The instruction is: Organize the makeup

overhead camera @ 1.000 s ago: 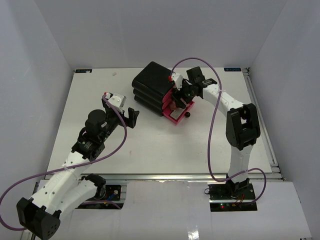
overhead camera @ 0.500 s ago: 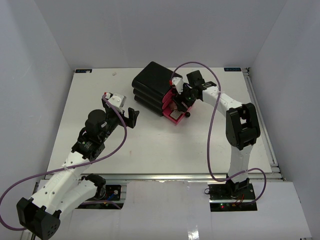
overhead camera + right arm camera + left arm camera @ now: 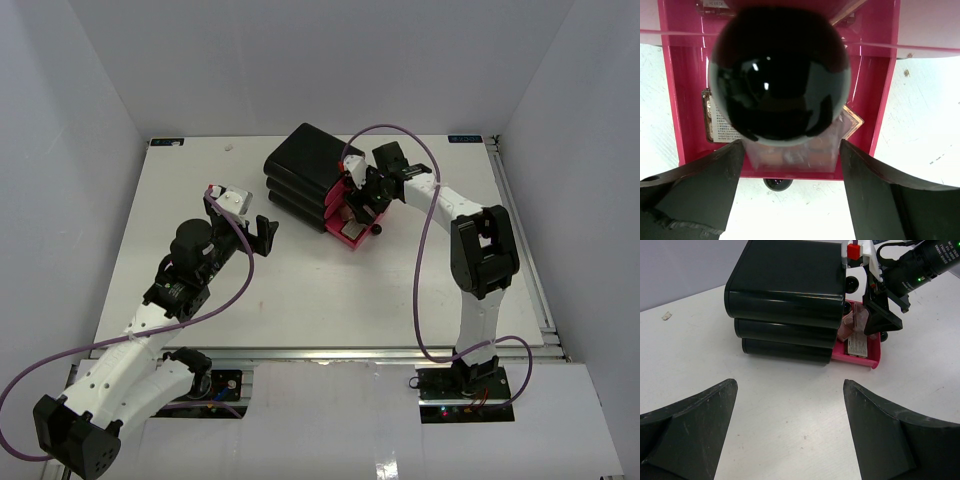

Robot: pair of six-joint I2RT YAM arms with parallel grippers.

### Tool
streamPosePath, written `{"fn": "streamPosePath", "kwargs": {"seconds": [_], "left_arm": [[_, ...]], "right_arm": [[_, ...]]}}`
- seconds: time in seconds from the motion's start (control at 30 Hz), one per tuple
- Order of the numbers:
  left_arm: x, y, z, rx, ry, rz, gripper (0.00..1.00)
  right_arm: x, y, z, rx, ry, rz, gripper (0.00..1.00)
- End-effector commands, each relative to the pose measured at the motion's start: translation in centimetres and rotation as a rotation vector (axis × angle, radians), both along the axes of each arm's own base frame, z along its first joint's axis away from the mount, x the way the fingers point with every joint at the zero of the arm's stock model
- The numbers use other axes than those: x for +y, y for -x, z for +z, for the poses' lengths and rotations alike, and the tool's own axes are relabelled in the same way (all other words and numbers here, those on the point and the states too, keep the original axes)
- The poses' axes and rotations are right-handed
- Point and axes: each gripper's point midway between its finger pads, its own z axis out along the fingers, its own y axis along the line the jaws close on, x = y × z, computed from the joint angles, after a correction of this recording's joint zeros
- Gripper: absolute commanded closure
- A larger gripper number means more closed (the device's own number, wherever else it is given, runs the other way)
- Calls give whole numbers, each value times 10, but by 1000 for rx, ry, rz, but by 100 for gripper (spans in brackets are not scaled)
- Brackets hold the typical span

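The makeup lies in the open bottom pink drawer of the black box. In the right wrist view I see a flat pink palette and a case with a printed label inside the drawer. The labelled case also shows in the left wrist view. My right gripper hangs over the drawer, open and empty, with a round black drawer knob close to its camera, in the upper middle of the view. My left gripper is open and empty, left of the box.
The black box with stacked drawers stands at the back middle of the white table. The bottom drawer's small black knob sticks out toward the right. White walls enclose the table on three sides.
My right gripper has moved slightly lower over the open drawer. The left arm has not moved.
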Motion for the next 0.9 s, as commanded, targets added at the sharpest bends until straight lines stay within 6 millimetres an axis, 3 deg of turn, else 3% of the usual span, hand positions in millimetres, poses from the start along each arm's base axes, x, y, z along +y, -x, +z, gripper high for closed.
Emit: {"fn": "streamPosePath", "kwargs": {"seconds": [0.0,0.2,0.3,0.5,0.67,0.73,0.87], "left_arm": [[2,-2,5,-23,2,4,2],[-5,1,3,-19,3,-36,2],[-10,5,4,-28,6,-72,2],[-44,27,3,-28,16,-311,2],[-77,39,-12,76,51,-468,11],[-94,42,-16,127,64,-510,17],[-131,54,-21,151,3,-564,22]], "right_arm": [[3,-16,24,-79,-27,-3,13],[1,-10,37,-90,-55,3,9],[1,-1,58,-98,-114,22,9],[-19,49,101,-19,-335,110,13],[-56,80,126,-9,-499,62,30],[-70,89,118,6,-535,23,36],[-75,91,116,-41,-549,-17,44]]}}
